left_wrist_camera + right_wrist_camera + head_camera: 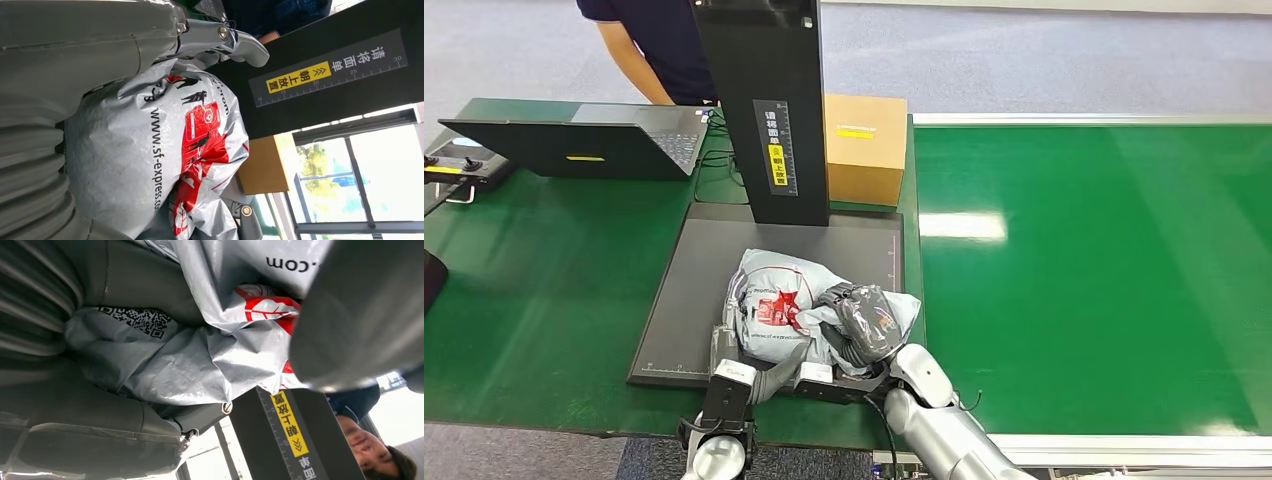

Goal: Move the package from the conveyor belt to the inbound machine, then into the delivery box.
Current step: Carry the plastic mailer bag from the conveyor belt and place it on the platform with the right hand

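Note:
The package (774, 300), a crumpled grey courier bag with red print, lies on the black platform (694, 290) of the inbound machine, in front of its dark column (764, 100). My left hand (759, 360) rests open against the bag's near left side and my right hand (864, 322) grips its right end. In the left wrist view the package (150, 150) sits against my left hand (75, 75), with fingers (235, 42) reaching past it. The right wrist view has the package (200, 360) pressed between the thumb (360, 315) and the rest of my right hand (75, 405).
A cardboard box (864, 145) stands behind the platform, right of the column. The green conveyor belt (1104, 260) runs to the right. A laptop (574, 140) and a controller (459, 165) lie at the left. A person (649, 40) stands behind the table.

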